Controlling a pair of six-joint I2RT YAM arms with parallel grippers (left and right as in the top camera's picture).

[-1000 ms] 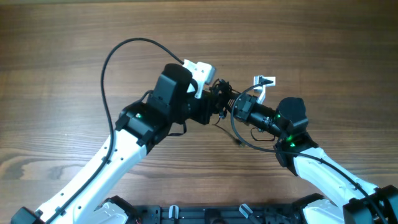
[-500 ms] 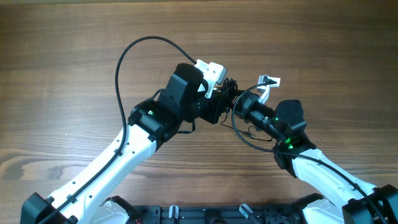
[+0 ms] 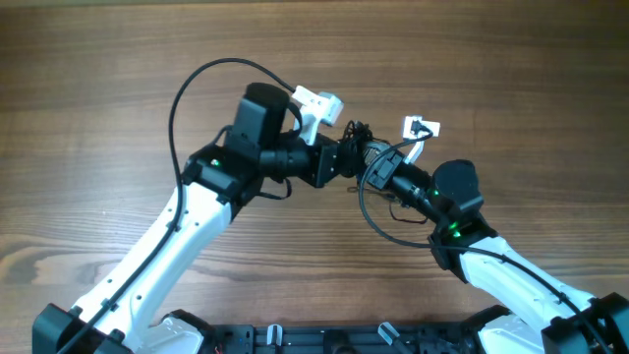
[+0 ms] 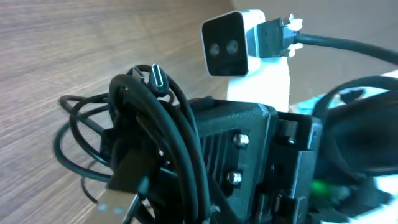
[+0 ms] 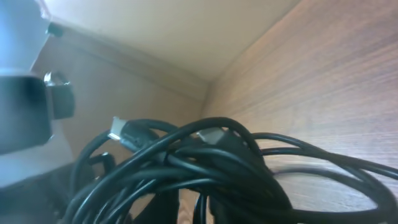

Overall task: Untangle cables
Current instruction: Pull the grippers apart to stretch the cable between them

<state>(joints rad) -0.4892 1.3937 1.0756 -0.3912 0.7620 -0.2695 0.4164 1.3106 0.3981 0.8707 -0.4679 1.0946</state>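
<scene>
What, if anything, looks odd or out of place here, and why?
The cables are one tangled clump over the table's middle: loops cross and wrap each other, and a plug pokes out on top. Nothing looks spilled or broken.

Even soft light, overhead sharp, faint shadows; rt wrist close-up cables [image 5: 186, 168] blurry, bg soft

Cables [image 3: 355, 135] fill gap btwn left hand [image 3: 346, 155], right hand [image 3: 368, 154].

A brown wooden table [image 3: 88, 69] is filling the view from above. A pale wall [image 5: 161, 25] is standing behind it.
</scene>
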